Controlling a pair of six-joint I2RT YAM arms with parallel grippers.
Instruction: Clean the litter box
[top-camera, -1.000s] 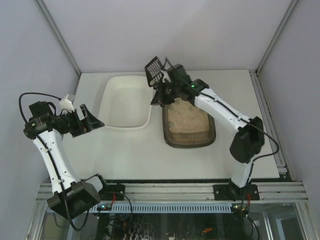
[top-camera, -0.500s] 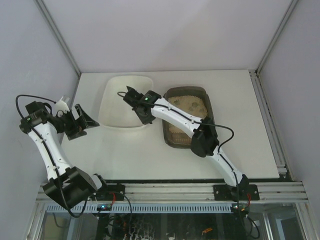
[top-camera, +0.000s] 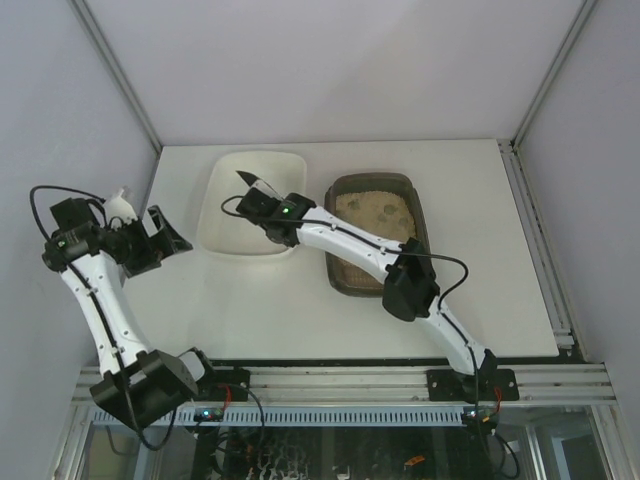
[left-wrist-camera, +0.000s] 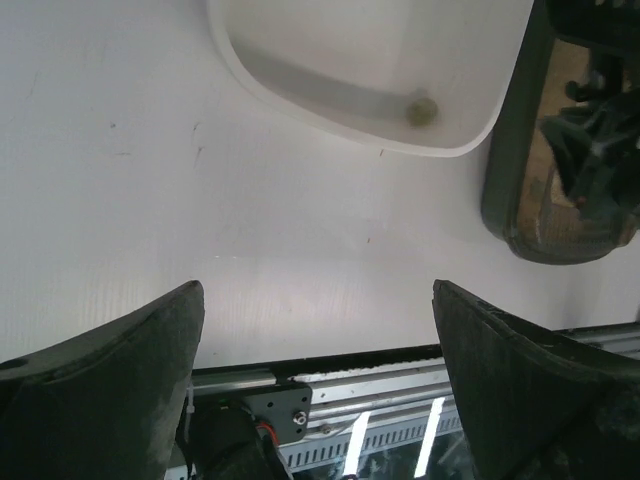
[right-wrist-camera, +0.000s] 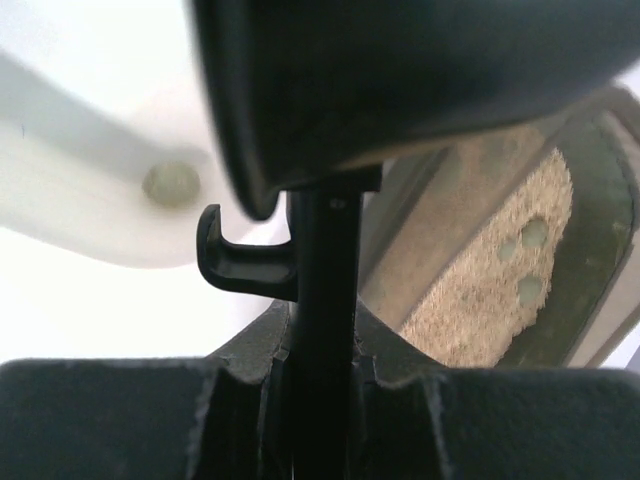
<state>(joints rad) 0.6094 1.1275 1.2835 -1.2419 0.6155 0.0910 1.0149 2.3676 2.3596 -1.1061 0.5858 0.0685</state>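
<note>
The dark litter box (top-camera: 372, 180) with beige litter (top-camera: 385, 212) stands right of centre; my right arm reaches across it. My right gripper (top-camera: 262, 204) (right-wrist-camera: 322, 372) is shut on the handle of a black scoop (top-camera: 249, 180) (right-wrist-camera: 322, 290), held over the white tray (top-camera: 232, 225). One pale clump (right-wrist-camera: 170, 183) (left-wrist-camera: 420, 108) lies in the white tray. Three pale clumps (right-wrist-camera: 530, 260) sit in the litter in the right wrist view. My left gripper (top-camera: 166, 236) (left-wrist-camera: 318, 400) hangs open and empty over the table, left of the white tray.
The white table (top-camera: 300, 310) is walled on three sides. In the left wrist view the white tray (left-wrist-camera: 300, 90) and the litter box's near corner (left-wrist-camera: 510, 200) lie ahead, with the table's metal front rail (left-wrist-camera: 350, 385) below.
My right arm turned and lowered the scoop over the white tray. The left gripper drew slightly left.
</note>
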